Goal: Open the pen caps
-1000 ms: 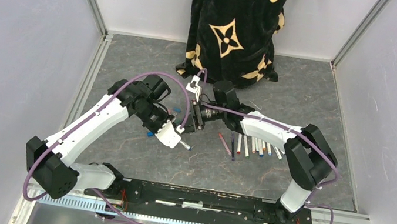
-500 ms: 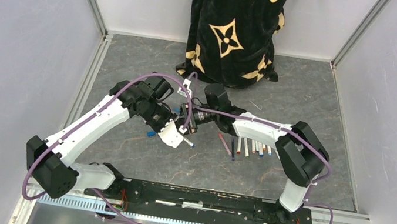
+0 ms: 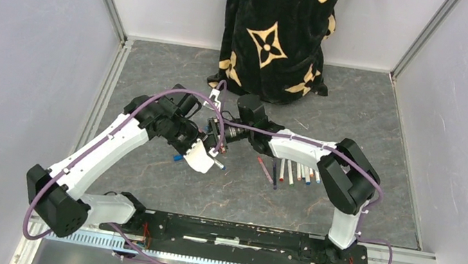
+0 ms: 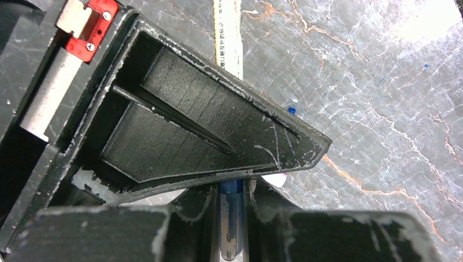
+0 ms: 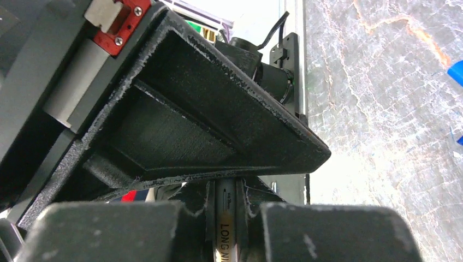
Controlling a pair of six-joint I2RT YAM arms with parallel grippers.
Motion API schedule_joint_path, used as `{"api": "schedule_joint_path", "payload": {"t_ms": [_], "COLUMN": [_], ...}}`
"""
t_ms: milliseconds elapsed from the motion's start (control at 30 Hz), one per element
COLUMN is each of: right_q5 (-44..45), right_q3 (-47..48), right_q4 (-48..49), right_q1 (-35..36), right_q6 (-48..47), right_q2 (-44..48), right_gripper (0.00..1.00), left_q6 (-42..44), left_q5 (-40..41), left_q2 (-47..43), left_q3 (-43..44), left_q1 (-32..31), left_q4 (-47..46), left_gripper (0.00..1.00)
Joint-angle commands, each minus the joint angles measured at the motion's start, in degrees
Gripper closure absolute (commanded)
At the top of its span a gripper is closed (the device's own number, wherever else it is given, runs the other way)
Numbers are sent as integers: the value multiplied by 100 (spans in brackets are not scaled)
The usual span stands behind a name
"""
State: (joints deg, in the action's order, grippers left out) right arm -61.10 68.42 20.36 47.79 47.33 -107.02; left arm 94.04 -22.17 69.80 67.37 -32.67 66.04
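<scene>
My left gripper (image 3: 206, 158) and right gripper (image 3: 219, 137) meet at mid-table on one pen. In the left wrist view the left gripper (image 4: 232, 188) is shut on the pen's blue cap (image 4: 231, 199), and the white barrel (image 4: 227, 38) runs away beyond the upper finger. In the right wrist view the right gripper (image 5: 225, 191) is shut on the same pen's printed white barrel (image 5: 225, 224). A row of several pens (image 3: 298, 173) lies to the right, with a pink pen (image 3: 265, 170) and a dark one (image 3: 274, 174) at its left end.
A loose blue cap (image 3: 177, 158) lies on the grey marbled table just left of the left gripper; another shows at the right edge of the right wrist view (image 5: 456, 72). A black cloth with gold flowers (image 3: 277, 33) hangs at the back. Walls close both sides.
The right gripper has moved left to the left gripper and closed from open onto the pen's barrel. The left gripper stays shut on the cap end, shifted slightly toward the back.
</scene>
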Motion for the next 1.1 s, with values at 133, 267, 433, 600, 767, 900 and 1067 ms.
{"api": "schedule_joint_path", "payload": {"t_ms": [133,267,433,600,767,900,1067], "right_q5": [629,874,1094,2181,1431,1420,1202], "right_q3": [579,782,241,-3424,-2514,-2412,-1949], "right_q4": [234,-489,-1145,-2186,-1926,-1915,-1833], "right_q1": [48,40,-7,-283,-398,-551,-576], "right_q6": [-268,-753,-1073,-2166,-1905,-1868,-1928], "right_q2": [-172,-244,-218,2677,1974,2272,2344], "right_gripper": [100,100,100,100,100,100,100], "left_q6": [122,201,316,2676,1630,1183,1003], "left_q5": [-757,-714,-121,67,238,224,-385], "left_q2": [-13,70,130,602,334,288,150], "left_q3": [113,175,178,614,307,344,385], "left_q1": [-273,-294,-266,3335,1600,1178,896], "left_q4": [-151,-148,-216,236,37,214,521], "left_gripper": [98,98,98,98,98,98,98]}}
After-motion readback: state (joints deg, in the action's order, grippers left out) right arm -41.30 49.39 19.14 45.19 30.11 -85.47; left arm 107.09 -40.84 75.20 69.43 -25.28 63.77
